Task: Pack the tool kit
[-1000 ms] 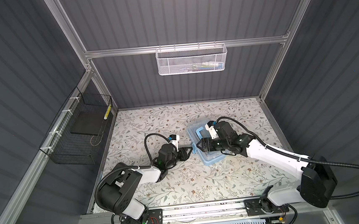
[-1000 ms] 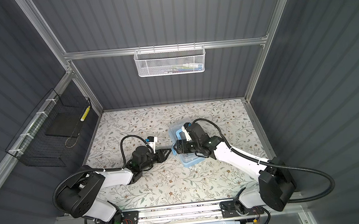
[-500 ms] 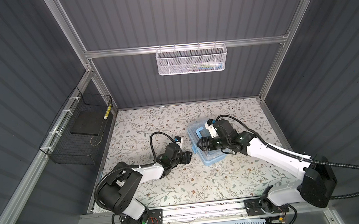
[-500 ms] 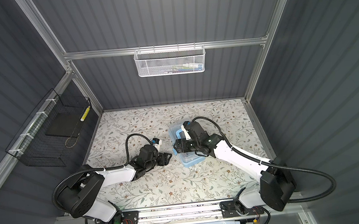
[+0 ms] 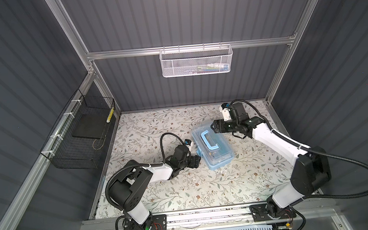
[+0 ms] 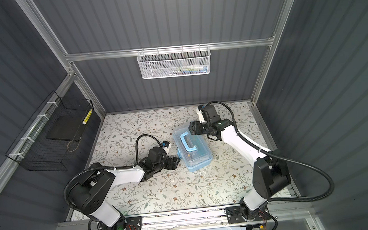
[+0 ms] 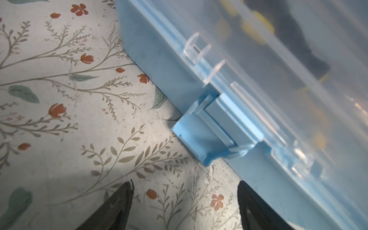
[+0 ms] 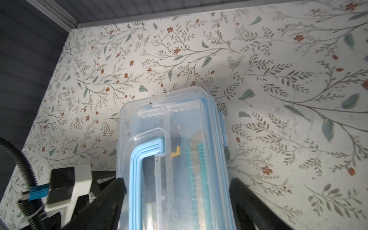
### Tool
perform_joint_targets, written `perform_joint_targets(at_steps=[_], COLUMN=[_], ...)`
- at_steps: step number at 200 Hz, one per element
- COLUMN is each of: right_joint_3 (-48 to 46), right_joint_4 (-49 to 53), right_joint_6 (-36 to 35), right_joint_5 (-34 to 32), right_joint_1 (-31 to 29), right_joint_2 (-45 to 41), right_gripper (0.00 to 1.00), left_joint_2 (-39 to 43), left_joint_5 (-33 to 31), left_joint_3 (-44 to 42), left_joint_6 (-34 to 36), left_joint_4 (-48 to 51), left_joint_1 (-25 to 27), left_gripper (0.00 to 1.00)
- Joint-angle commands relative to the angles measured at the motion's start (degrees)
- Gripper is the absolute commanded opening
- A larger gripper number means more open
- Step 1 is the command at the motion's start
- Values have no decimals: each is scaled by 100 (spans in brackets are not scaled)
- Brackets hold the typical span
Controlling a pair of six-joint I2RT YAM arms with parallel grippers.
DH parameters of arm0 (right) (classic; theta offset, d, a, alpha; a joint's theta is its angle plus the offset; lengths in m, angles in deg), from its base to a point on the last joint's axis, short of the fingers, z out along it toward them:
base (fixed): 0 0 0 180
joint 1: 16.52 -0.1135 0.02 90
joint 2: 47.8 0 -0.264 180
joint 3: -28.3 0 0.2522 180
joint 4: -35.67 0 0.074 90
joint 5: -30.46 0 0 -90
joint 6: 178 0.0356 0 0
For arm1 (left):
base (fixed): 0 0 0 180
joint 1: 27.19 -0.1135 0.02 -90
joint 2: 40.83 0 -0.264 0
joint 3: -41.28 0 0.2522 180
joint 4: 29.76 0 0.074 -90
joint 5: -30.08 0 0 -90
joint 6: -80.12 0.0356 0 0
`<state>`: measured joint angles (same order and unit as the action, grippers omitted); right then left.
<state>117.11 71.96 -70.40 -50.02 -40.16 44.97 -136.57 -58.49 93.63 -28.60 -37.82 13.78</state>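
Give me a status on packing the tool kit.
Done: tools lie inside the tool kit box, clear lid down. In hand: the right gripper moves, open, above the box's far end; the left gripper, open, faces the blue side latch. Left: whether that latch is fastened can't be told.
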Motion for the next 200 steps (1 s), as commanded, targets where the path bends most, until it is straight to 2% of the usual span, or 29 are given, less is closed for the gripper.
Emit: perform_joint_targets(at_steps=[1, 40, 43, 94, 130, 156, 200], right_joint_3=[252, 237, 219, 62, 19, -66, -196], right_joint_4=[-166, -459, -498, -853, -899, -932, -1025], right_joint_6=[-326, -316, -292, -100, -91, -82, -45], right_joint_5=[514, 920, 1127, 1383, 1432, 1448, 1544], right_joint_1=[166, 217, 218, 214, 211, 218, 217], right_joint_2=[328, 675, 687, 895, 943, 932, 959], right_gripper=[84, 84, 85, 84, 84, 84, 84], left_joint_2=[-250, -670, -703, -791, -436, 30, 655], left_joint_5=[2, 32, 22, -692, -1236, -1386, -917], left_joint_3=[273, 519, 526, 620, 492, 348, 174], left_joint_6=[228, 194, 193, 9, -108, -210, -294], left_joint_4=[83, 21, 20, 397, 730, 829, 580], left_joint_1=[43, 65, 64, 64, 69, 67, 61], left_gripper=[84, 84, 84, 79, 72, 72, 74])
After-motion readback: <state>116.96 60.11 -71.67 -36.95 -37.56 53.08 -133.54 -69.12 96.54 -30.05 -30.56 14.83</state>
